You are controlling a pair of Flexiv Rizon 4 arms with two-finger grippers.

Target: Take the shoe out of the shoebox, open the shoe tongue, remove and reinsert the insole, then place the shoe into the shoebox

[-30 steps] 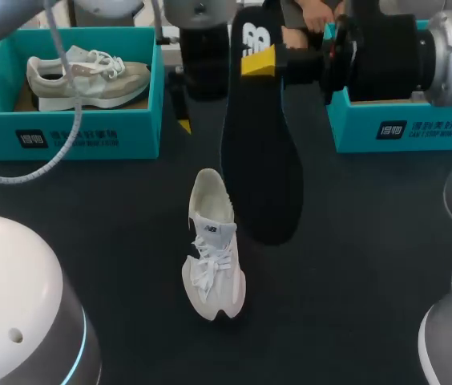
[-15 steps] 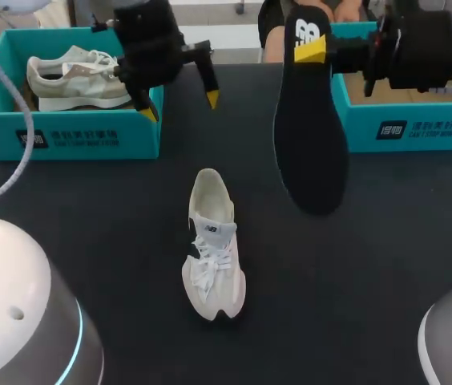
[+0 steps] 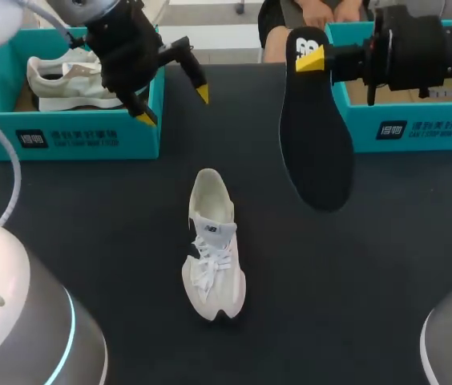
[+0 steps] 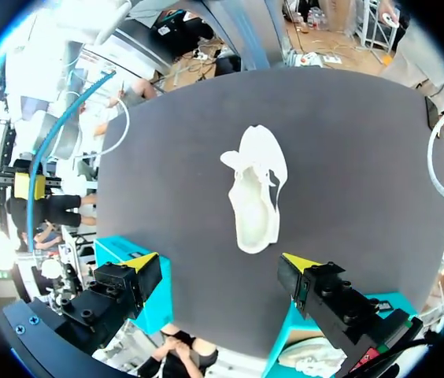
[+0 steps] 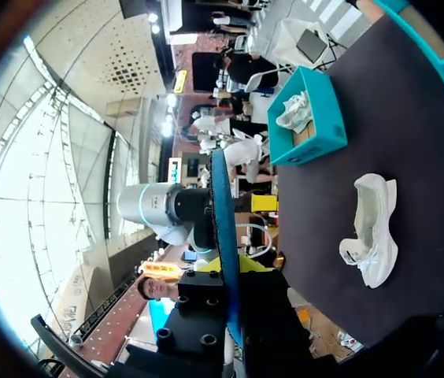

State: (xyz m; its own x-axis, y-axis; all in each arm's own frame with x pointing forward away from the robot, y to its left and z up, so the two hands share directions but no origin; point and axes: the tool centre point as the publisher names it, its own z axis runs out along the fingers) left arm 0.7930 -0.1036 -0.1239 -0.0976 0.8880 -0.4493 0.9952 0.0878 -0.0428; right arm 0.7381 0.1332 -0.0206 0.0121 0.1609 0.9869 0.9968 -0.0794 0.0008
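Table: dark grey matte tabletop (image 3: 386,265), spanning the whole scene from near to far.
Box: open teal cardboard box with black print on its near wall (image 3: 90,132), at the far left.
Sneaker: beige-and-grey lace-up sneaker (image 3: 58,80), lying lengthwise inside that box.

shoe (image 3: 214,249): white, laced, upright on sole, middle of bench (image 3: 74,208), toe toward near edge | insole (image 3: 314,136): black, out of shoe, hanging in air heel-up, right of shoe | shoebox (image 3: 406,128): teal, open, far right

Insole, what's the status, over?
Right end effector shut on insole, held aloft. Left end effector open, empty. White shoe on table, unobstructed.
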